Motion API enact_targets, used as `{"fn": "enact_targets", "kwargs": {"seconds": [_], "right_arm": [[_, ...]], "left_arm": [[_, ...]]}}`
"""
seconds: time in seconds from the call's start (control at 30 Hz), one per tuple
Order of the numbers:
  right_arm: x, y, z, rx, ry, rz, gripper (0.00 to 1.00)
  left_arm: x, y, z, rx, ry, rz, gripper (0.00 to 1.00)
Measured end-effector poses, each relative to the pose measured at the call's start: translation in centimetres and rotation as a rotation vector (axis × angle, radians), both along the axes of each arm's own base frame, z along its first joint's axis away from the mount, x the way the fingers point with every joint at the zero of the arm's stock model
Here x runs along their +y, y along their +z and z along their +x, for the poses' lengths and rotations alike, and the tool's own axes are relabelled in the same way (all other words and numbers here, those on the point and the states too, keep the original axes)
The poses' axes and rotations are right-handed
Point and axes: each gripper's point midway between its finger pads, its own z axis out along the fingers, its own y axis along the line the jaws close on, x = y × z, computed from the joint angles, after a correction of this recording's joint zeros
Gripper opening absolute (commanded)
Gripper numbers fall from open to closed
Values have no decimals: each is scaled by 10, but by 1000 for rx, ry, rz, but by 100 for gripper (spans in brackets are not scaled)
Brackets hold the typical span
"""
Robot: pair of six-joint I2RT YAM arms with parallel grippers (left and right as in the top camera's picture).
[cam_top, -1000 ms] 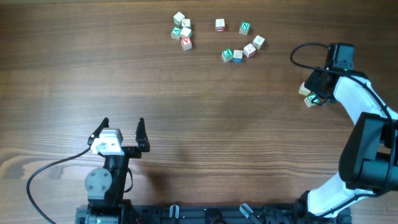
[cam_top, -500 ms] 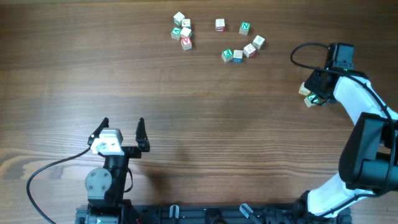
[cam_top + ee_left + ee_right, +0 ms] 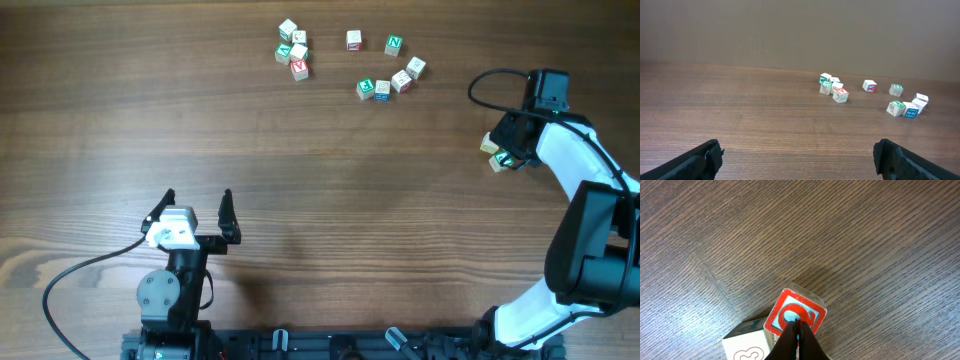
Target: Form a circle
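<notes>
From overhead, lettered blocks (image 3: 382, 89) lie at the far side of the wooden tabletop (image 3: 330, 200). A tight cluster (image 3: 292, 48) sits on the left, and six more curve in a loose arc to its right, short of a closed ring. Two stray blocks (image 3: 490, 143) sit well apart near the right edge, with the right pincer (image 3: 503, 150) just beside them. The left pincer (image 3: 197, 212) rests near the front edge, its fingers spread wide and nothing between them.

Seen from the left wrist, the left pincer (image 3: 797, 150) shows only as two dark fingers (image 3: 705, 160) at the bottom corners, wide apart. The cluster (image 3: 832, 87) and the arc lie far ahead on the tabletop (image 3: 740, 115).

At the right wrist, the right pincer (image 3: 797, 327) has its tips pressed together into one point and grips nothing. It hangs over a red-framed block (image 3: 795, 311). Whether the tips touch that block cannot be told. A pale block with a red figure (image 3: 747, 347) touches the red-framed block's lower left side.
</notes>
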Motion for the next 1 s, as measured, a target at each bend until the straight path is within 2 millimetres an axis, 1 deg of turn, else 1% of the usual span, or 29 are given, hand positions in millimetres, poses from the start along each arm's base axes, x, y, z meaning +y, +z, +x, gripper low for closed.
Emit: {"fn": "enact_targets", "kwargs": {"seconds": [1.0], "right_arm": [[-2,1,-1,1,-15,-7,4]], "left_arm": [[0,0,0,0,0,0,100]]}}
